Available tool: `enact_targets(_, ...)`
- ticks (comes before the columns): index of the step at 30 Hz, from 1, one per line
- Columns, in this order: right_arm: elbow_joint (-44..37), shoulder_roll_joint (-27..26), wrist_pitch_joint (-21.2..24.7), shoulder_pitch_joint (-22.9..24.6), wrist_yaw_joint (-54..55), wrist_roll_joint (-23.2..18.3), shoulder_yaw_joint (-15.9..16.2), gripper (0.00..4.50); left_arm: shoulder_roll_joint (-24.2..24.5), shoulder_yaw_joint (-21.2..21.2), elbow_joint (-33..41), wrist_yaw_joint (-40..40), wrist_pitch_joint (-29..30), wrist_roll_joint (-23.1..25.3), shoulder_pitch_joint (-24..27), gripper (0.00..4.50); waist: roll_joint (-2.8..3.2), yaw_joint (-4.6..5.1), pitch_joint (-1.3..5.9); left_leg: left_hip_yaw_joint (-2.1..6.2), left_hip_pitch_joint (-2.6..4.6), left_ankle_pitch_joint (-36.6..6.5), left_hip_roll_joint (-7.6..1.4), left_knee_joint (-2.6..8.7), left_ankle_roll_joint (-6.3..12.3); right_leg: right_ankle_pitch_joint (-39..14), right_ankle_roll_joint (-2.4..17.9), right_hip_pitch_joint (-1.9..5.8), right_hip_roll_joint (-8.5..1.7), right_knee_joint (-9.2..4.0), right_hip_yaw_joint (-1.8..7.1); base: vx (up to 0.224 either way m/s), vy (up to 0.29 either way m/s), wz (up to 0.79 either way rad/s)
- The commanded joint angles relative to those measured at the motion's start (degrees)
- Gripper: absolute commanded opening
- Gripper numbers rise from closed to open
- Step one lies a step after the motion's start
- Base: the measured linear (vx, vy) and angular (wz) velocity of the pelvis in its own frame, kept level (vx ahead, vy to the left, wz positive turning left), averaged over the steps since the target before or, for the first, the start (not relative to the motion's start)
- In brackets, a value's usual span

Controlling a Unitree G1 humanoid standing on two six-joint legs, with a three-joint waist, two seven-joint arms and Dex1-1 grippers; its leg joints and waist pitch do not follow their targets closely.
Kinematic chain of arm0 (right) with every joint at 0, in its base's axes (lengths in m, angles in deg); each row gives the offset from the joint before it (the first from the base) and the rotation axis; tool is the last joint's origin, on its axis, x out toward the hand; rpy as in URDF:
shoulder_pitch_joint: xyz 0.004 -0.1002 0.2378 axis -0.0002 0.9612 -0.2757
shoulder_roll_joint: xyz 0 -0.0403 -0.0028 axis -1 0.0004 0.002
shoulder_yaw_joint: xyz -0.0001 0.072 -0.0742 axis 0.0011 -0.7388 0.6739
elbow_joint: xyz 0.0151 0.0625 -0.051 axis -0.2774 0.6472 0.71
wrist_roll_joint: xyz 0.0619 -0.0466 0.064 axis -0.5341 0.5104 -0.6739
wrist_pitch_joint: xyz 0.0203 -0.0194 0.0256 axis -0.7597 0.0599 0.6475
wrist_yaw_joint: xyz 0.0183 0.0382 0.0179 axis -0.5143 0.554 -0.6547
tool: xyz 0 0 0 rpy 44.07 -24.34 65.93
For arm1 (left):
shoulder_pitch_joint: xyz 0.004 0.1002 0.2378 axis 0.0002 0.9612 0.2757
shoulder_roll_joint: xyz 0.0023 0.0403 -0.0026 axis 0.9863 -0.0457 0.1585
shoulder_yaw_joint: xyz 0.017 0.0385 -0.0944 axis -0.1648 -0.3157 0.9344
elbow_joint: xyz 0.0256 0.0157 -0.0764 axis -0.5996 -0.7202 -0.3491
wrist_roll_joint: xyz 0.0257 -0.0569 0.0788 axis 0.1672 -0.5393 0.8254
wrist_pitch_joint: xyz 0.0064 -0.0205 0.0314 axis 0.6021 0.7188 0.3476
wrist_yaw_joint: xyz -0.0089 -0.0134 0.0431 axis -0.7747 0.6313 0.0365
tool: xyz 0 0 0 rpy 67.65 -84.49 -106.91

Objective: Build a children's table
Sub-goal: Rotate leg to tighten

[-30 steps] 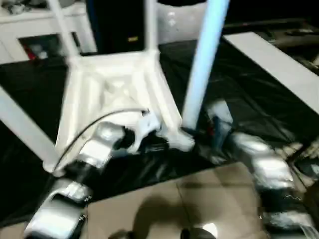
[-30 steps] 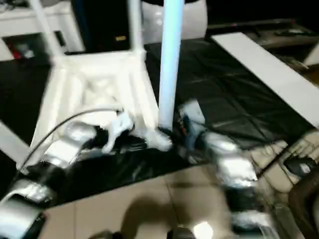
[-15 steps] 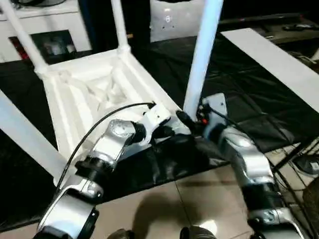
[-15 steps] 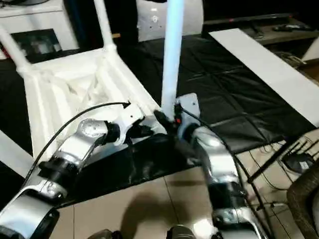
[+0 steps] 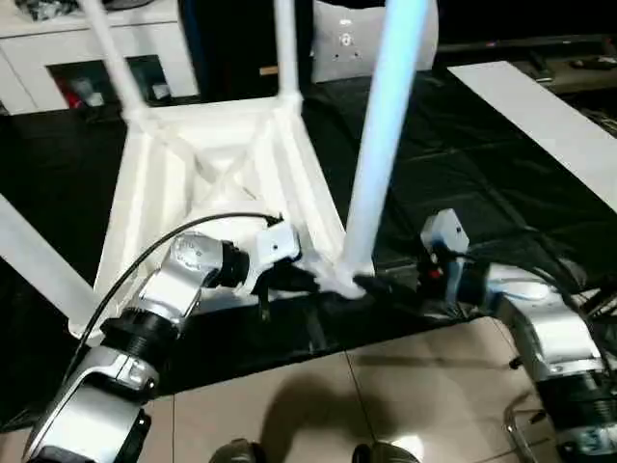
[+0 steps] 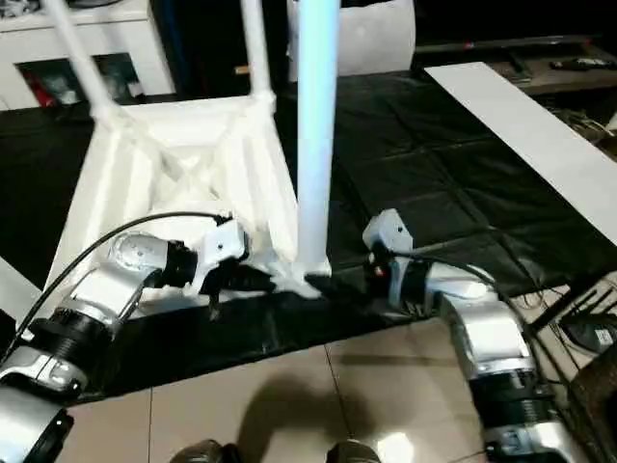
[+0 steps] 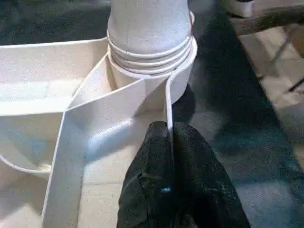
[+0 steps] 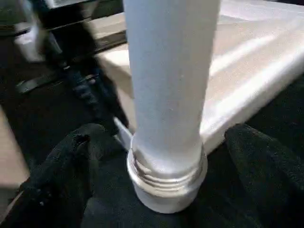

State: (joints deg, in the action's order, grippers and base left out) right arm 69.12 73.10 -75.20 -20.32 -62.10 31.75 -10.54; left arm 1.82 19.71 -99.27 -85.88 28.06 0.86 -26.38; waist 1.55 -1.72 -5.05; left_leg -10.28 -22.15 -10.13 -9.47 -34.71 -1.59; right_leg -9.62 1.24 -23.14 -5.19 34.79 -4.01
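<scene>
The white children's table top point(image 5: 207, 164) lies upside down on the black mat, ribbed underside facing up. Its near right leg point(image 5: 381, 125) stands upright in the corner socket point(image 7: 152, 47), the collar point(image 8: 166, 183) seated. Three more legs point(image 5: 284, 48) point(image 5: 116, 58) point(image 5: 39, 260) stand at the other corners. My left gripper point(image 7: 168, 137) is shut on the top's thin rim right beside that socket. My right gripper point(image 8: 166, 161) is open, one black finger point(image 8: 71, 166) on each side of the leg's base, not touching it.
The black mat point(image 5: 463, 164) covers the work table under the white top. A long white board point(image 5: 540, 116) lies at the right. Beige tiles point(image 5: 337, 405) begin just in front of the mat. White shelving point(image 5: 58, 48) stands at the back left, and cables lie at the far right.
My right gripper has opened off the leg's base and now stands wide around it. The left gripper keeps its hold on the rim. The camera has shifted.
</scene>
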Motion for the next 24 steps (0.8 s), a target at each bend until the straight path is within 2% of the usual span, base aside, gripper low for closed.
enact_targets(1,0.1,1.6,-2.0,-0.5,-5.8,-1.1,1.6,4.42,0.5,-3.0,3.2,-6.5,-3.3,-1.5,0.4,0.0,-0.34,-0.05,5.16,0.97,1.16,-12.7,-3.53,3.83,4.75,-13.8,14.2,3.04,-3.43,-4.41,2.72,0.0,0.0,0.0)
enact_targets(3,0.9,2.3,-1.7,-1.1,-9.2,-2.0,2.0,4.42,1.1,-3.6,3.3,-8.9,-4.4,-1.7,0.6,0.0,-0.3,-0.37,5.18,0.87,1.12,-11.6,-3.6,3.84,5.16,-12.4,14.6,2.99,-3.31,-4.25,2.7,0.0,0.0,0.0)
enact_targets(6,2.4,2.4,-1.1,-2.0,-11.8,-2.5,2.2,4.15,1.9,-4.2,3.8,-10.9,-5.0,-1.4,0.7,0.0,-0.22,-0.84,5.17,0.88,1.14,-12.0,-3.73,3.89,4.91,-13.2,14.8,2.99,-3.42,-4.18,2.63,0.0,0.0,0.0)
enact_targets(7,3.5,2.3,-1.1,-2.7,-13.4,-3.0,2.3,4.03,2.2,-4.5,4.4,-11.7,-4.9,-1.4,0.8,0.0,-0.87,-1.01,5.15,0.89,1.18,-11.9,-3.79,3.88,4.79,-13.8,14.9,2.98,-3.54,-3.99,2.61,0.0,0.0,0.0)
enact_targets(9,4.0,2.3,-1.4,-3.1,-14.2,-3.4,2.5,3.97,2.3,-4.5,4.7,-11.9,-4.9,-1.5,0.8,0.0,-0.72,-1.14,4.94,0.85,1.28,-12.5,-3.86,4.0,4.31,-15.6,14.3,2.71,-3.5,-4.23,2.68,0.0,0.0,0.0)
enact_targets(10,4.5,2.1,-1.3,-3.7,-15.2,-4.2,2.8,3.79,2.4,-4.5,5.0,-12.3,-4.7,-1.8,0.8,0.0,-0.68,-1.2,4.96,0.83,1.4,-12.7,-3.87,4.0,4.13,-15.9,14.3,2.64,-3.51,-4.25,2.7,0.0,0.0,0.0)
enact_targets(11,4.8,2.1,-1.3,-4.0,-15.7,-4.6,2.9,3.79,2.5,-4.6,5.1,-12.5,-4.8,-1.9,0.8,0.0,-0.82,-1.33,4.9,0.82,1.41,-13.0,-3.86,4.05,3.91,-16.7,13.9,2.62,-3.53,-4.35,2.75,0.0,0.0,0.0)
enact_targets(16,5.9,1.5,-0.3,-5.4,-19.0,-5.3,3.8,3.3,2.6,-4.7,5.2,-13.4,-5.2,-2.0,0.7,0.0,-1.14,-1.37,4.96,0.83,1.18,-12.5,-3.73,4.01,3.81,-17.2,13.4,2.73,-3.55,-4.29,2.71,0.0,0.0,0.0)
enact_targets(18,6.2,1.6,0.7,-5.7,-20.5,-5.5,4.3,3.23,2.7,-4.7,5.4,-13.6,-5.1,-1.9,0.8,0.0,-1.08,-1.42,5.0,0.82,1.16,-12.2,-3.76,3.99,3.92,-16.9,13.3,2.71,-3.57,-4.27,2.71,0.0,0.0,0.0)
enact_targets(24,7.3,2.4,0.7,-6.2,-22.1,-5.3,5.4,2.59,2.7,-4.8,5.5,-13.6,-5.0,-1.7,0.9,0.0,-1.02,-1.43,4.98,0.79,1.21,-11.8,-3.72,3.96,3.97,-16.5,13.5,2.65,-3.53,-4.3,2.69,0.0,0.0,0.0)
